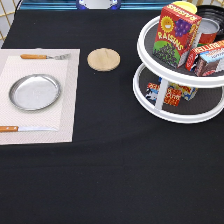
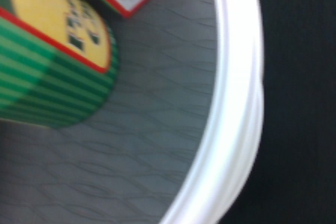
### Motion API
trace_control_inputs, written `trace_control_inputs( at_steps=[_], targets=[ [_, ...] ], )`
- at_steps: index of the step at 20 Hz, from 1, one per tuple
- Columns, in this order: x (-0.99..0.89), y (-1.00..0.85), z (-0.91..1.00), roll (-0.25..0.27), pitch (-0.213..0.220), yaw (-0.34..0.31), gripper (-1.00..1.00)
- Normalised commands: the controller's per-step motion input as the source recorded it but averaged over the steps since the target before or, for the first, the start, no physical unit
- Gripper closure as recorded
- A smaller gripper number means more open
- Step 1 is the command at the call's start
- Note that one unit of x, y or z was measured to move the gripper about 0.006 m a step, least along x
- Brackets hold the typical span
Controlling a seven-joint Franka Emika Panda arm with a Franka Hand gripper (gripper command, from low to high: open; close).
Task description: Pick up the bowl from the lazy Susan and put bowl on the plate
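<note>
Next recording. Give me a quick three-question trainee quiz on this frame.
1. True or false: something lies on the plate.
2. What sits on the black cloth between the placemat and the lazy Susan? A) a cork coaster B) a spoon C) a cup
3. Does the exterior view show the gripper?

Key: 1 false, the plate is bare. 2 A. 3 No, it is out of that view; the wrist view shows the turntable's white rim and grey tray from close by.
</note>
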Motion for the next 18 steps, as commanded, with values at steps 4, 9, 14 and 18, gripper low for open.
trace_control_inputs(
  at_steps=[4,9,14,18],
  targets=[
    [0.40,0.16,-0.10,0.190,0.000,-0.001,-1.00],
    [0.45,0.12,-0.18,0.195,0.034,0.000,-1.00],
    [0.62,0.11,-0.12,0.135,0.090,-0.024,-1.00],
    [0.45,0.02,-0.26,0.185,0.126,-0.049,-1.00]
  ],
)
